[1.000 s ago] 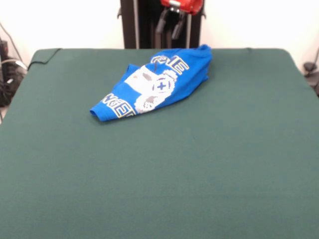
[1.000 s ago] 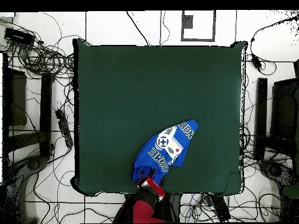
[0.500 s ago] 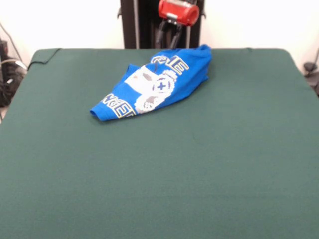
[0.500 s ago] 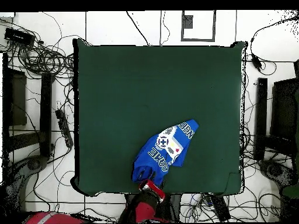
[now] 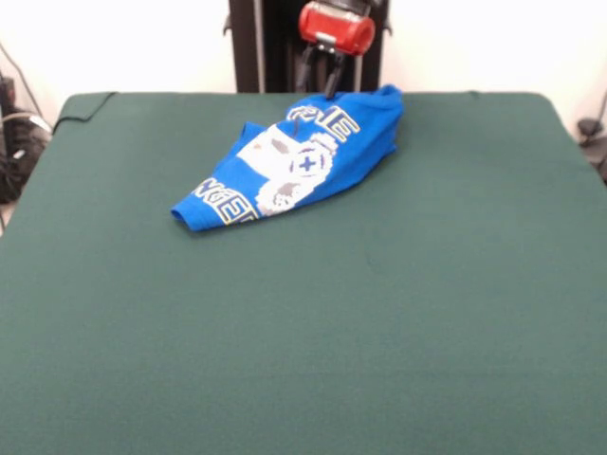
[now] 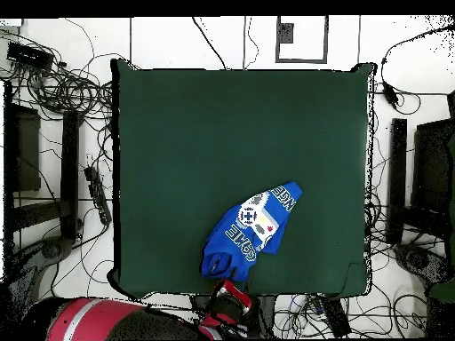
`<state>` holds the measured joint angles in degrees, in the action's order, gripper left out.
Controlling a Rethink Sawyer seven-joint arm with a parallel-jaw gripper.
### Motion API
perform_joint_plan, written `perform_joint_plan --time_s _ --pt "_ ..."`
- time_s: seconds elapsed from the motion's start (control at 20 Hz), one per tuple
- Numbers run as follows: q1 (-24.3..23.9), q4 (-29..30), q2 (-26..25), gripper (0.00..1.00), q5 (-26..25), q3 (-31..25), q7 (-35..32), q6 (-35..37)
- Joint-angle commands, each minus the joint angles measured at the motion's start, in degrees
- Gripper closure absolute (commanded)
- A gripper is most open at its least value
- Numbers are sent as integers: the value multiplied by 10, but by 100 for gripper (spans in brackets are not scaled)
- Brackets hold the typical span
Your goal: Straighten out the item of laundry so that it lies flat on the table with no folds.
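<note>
The item of laundry [image 5: 296, 159], a bright blue T-shirt with a white-grey emblem and yellow-edged white letters, lies crumpled and folded over itself on the far middle of the green table [image 5: 303, 322]. In the overhead view the item of laundry [image 6: 249, 229] sits close to the bottom edge of the table [image 6: 195, 133]. My gripper [image 5: 320, 81], under its red housing, hangs just behind the shirt's far end, open, with nothing between its dark fingers [image 5: 305, 72]. Seen from overhead, the gripper [image 6: 227, 297] is at the table's edge, right by the shirt's lower tip.
Black pedestal columns [image 5: 258, 45] stand behind the table's far edge. Cables [image 6: 62, 89] and dark equipment [image 6: 404, 182] lie on the floor around the table. The red arm [image 6: 89, 320] stretches along the bottom left of the overhead view.
The gripper has come down from the top edge toward the shirt's far end. In the overhead view the red arm has swung out to the left. The shirt has not moved.
</note>
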<state>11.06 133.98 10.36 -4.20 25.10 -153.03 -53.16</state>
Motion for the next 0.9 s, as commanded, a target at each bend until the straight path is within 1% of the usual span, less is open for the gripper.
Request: perform_joint_plan --time_s 0.05,0.2,0.4,0.55,0.7,0.9 --pt "-9 -72 -33 0 5 -62 -70 -40" --pt "-1 -66 -45 0 23 -64 -79 -48" --pt "-3 -76 -73 0 32 -72 -91 -69" --pt "3 -72 -81 0 45 -71 -95 -78" --pt "0 -80 -100 0 48 -76 -96 -89" --pt "-5 -75 -100 0 49 -77 -91 -81"
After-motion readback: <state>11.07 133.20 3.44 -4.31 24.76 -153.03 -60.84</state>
